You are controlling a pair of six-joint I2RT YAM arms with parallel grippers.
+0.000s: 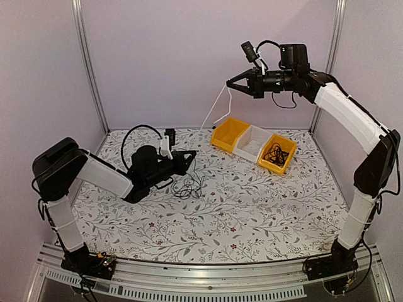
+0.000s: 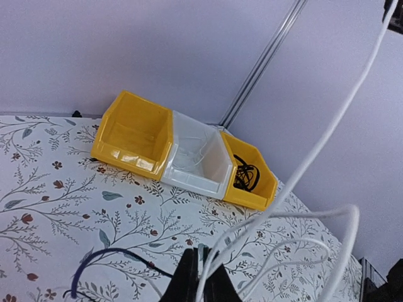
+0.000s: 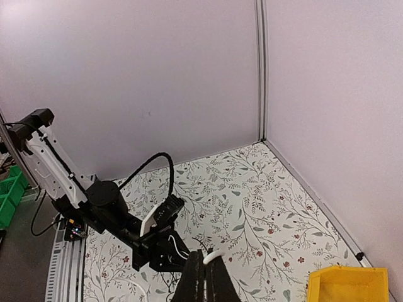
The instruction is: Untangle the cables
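A white cable (image 1: 216,107) hangs from my right gripper (image 1: 232,82), which is raised high above the bins and shut on it (image 3: 213,257). My left gripper (image 1: 191,155) sits low over the table, its jaws closed with the same white cable (image 2: 327,132) running out from between them (image 2: 203,264) and looping to the right. A loose clump of thin black cables (image 1: 187,185) lies on the table just in front of the left gripper. A dark wire (image 2: 107,253) trails off to the left. Another black clump (image 2: 245,176) lies in the right yellow bin (image 1: 284,165).
Three bins stand in a row at the back right: a yellow bin (image 1: 228,134), a white bin (image 1: 252,143) and the yellow bin with the clump. Walls with metal posts (image 1: 88,63) close in the table. The thick black cable arc (image 1: 140,129) belongs to the left arm.
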